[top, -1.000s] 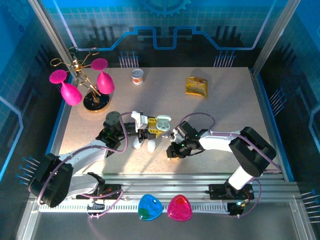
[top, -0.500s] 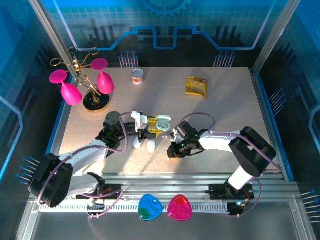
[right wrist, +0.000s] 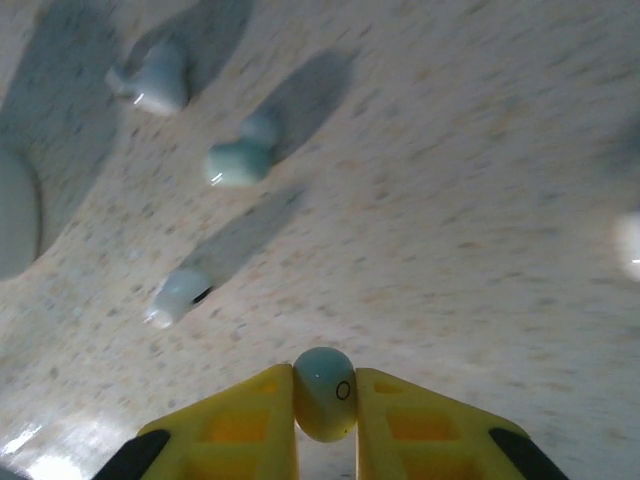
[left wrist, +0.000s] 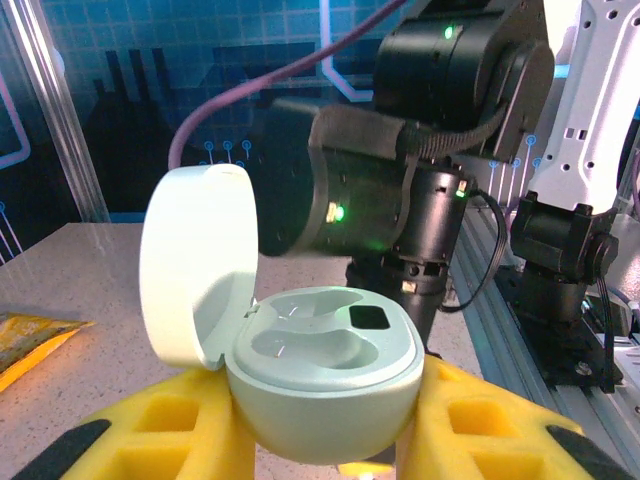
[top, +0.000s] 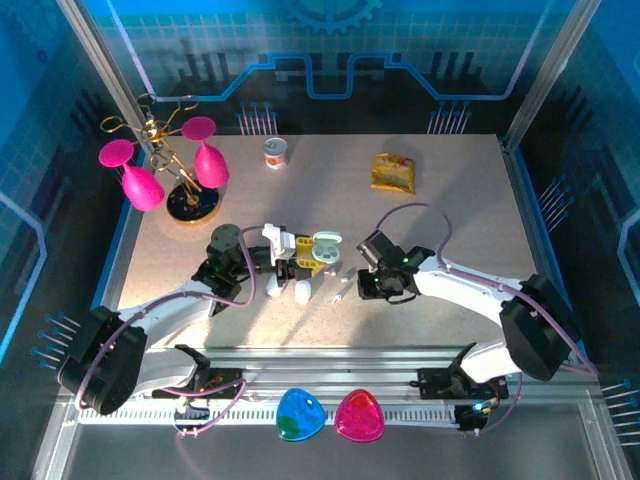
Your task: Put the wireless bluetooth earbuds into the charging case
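The pale-green charging case (left wrist: 330,365) is clamped between the yellow fingers (left wrist: 165,430) of my left gripper (left wrist: 330,425). Its lid (left wrist: 195,265) stands open and both sockets are bare. From above, the case (top: 324,247) sits in the left gripper (top: 314,258) at the table's middle. My right gripper (right wrist: 325,400) is shut on one small pale earbud (right wrist: 325,390), lifted off the table. Three loose earbuds (right wrist: 240,160) lie on the speckled surface ahead of it. In the top view the right gripper (top: 366,284) hovers just right of the case, with the loose earbuds (top: 336,291) between.
Two closed white cases (top: 272,287) lie beside the left gripper. A stand with pink wine glasses (top: 165,170) is at the back left, a small can (top: 275,153) and a yellow packet (top: 393,172) at the back. The right arm's wrist (left wrist: 400,150) looms close behind the open case.
The right gripper has closed on an earbud and risen off the table, moving right and slightly back; its elbow swung outward. The left arm and case have stayed still.
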